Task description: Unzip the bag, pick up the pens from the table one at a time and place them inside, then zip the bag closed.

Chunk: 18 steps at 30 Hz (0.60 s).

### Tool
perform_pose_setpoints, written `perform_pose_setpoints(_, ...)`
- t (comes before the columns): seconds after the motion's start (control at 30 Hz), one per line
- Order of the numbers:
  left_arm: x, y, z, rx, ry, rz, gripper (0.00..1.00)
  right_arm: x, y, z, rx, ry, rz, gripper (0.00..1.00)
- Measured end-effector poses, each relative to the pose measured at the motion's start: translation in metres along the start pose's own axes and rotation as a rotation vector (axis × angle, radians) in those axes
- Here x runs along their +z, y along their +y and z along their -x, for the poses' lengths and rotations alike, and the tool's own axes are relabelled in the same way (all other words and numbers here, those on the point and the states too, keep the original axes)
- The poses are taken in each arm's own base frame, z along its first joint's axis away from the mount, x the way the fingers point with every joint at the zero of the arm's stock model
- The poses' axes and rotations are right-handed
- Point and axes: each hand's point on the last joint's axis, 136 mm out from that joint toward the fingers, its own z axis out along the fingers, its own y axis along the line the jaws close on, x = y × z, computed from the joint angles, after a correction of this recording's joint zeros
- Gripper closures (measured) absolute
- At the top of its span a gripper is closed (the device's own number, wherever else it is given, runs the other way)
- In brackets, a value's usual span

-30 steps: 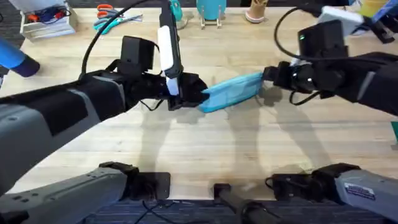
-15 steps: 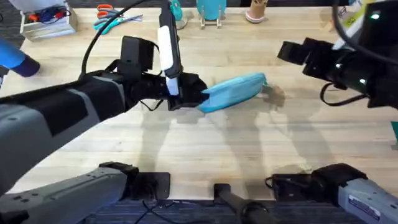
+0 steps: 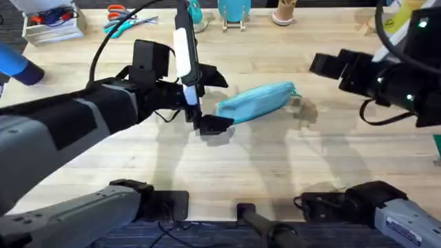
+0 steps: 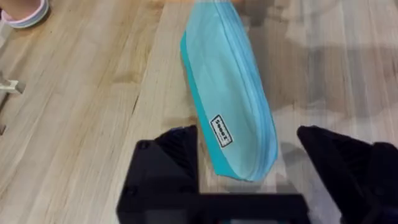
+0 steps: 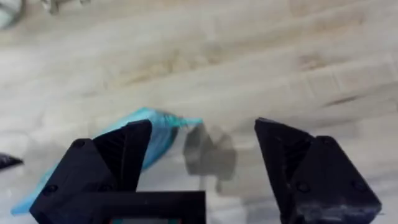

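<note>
The light blue soft fabric pouch (image 3: 256, 102) lies on the pale plank table (image 3: 275, 165), its long axis running left to right. The left gripper (image 3: 210, 100), fingers apart, straddles its left end without clamping and is nearer. The right gripper (image 5: 202, 168), also spread, hangs off its right end.

light blue soft fabric pencil pouch (image 3: 256, 102): mid light wooden plank table (image 3: 227, 155) | left end effector (image 3: 209, 99): straddles pouch's left end | right end effector (image 3: 325, 64): right of pouch, apart
</note>
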Motion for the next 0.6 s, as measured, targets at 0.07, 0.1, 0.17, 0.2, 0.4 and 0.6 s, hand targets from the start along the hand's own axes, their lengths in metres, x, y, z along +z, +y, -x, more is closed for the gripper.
perform_pose_setpoints(0.07,0.000,0.000,0.000,0.001,0.000,0.000,0.010,0.000,-0.001,-0.009,-0.009,0.039,-0.001,0.005)
perform_pose_setpoints(0.1,0.000,0.000,0.000,0.001,0.000,0.000,0.008,0.000,-0.002,-0.013,-0.013,0.057,-0.001,0.005)
perform_pose_setpoints(0.17,0.000,0.000,0.000,0.002,0.000,0.000,0.007,-0.001,-0.002,-0.018,-0.017,0.078,0.000,0.005)
perform_pose_setpoints(0.2,0.000,0.000,0.000,0.001,0.000,0.000,0.006,-0.001,-0.002,-0.019,-0.017,0.081,0.003,0.005)
perform_pose_setpoints(0.4,-0.002,0.001,0.003,-0.054,-0.001,0.012,0.006,-0.001,-0.002,-0.022,-0.019,0.096,0.006,0.005)
perform_pose_setpoints(0.6,-0.030,0.020,0.035,-0.139,-0.007,0.175,0.006,-0.003,-0.006,-0.032,-0.030,0.134,-0.008,0.004)
